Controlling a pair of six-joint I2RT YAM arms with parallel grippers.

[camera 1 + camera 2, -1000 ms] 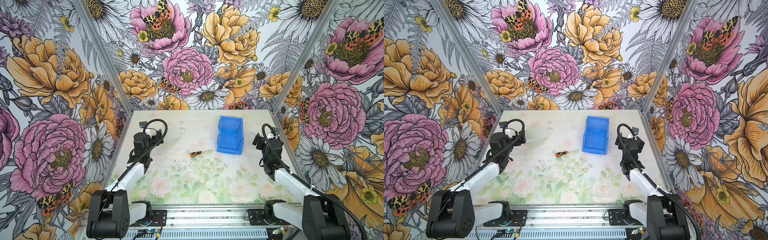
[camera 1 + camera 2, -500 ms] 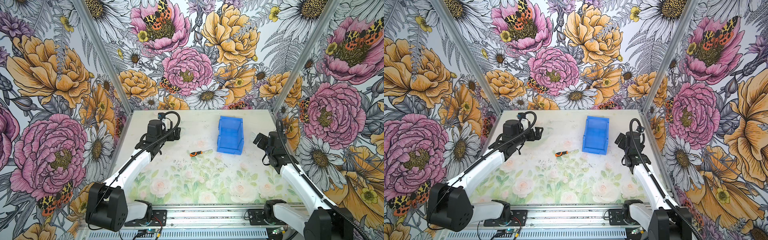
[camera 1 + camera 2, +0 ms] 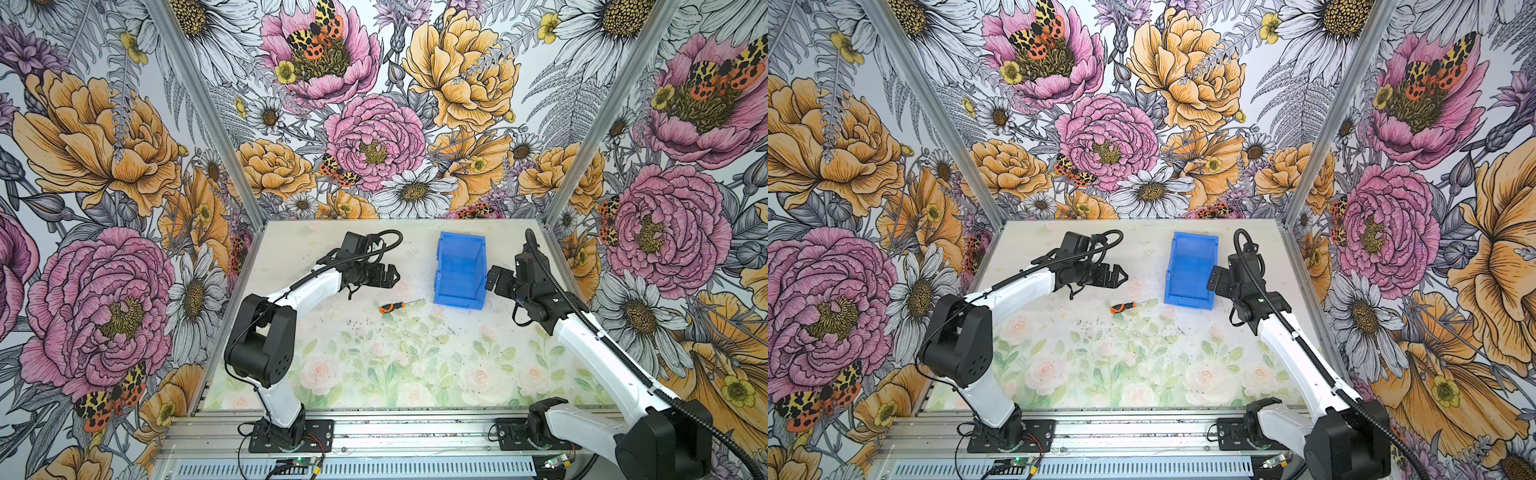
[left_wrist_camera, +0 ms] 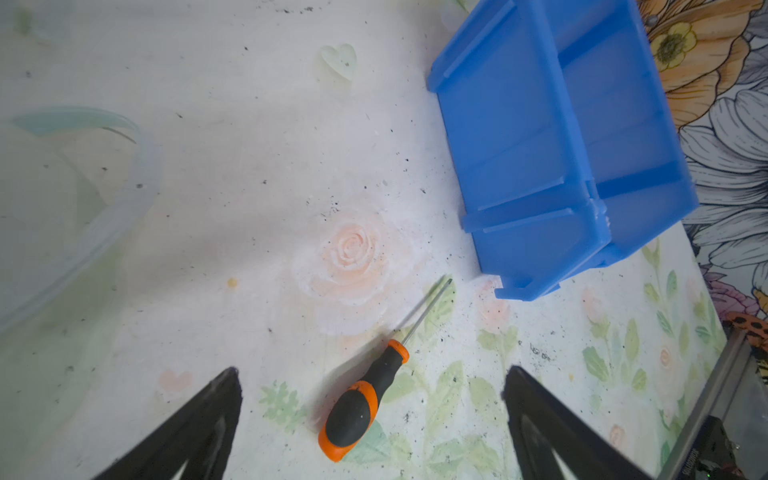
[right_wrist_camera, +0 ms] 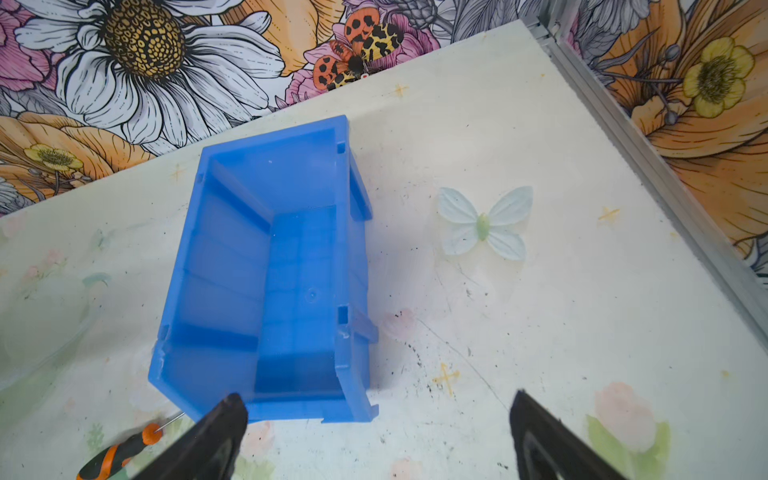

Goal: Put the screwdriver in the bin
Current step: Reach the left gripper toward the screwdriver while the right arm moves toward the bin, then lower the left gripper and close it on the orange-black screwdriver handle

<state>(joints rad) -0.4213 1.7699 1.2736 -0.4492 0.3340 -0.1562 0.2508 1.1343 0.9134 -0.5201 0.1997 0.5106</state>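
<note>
I'm hovering the left pincer (image 3: 390,275), released, near the screwdriver (image 3: 391,307) lying beside the bin (image 3: 460,266); next I'm dropping onto its handle.

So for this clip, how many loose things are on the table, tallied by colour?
Blue: 1, the bin, empty, seen in the right wrist view.
Orange and black: 1, the screwdriver, lying on the table beside the bin, also in the left wrist view.
Total: 2
</note>
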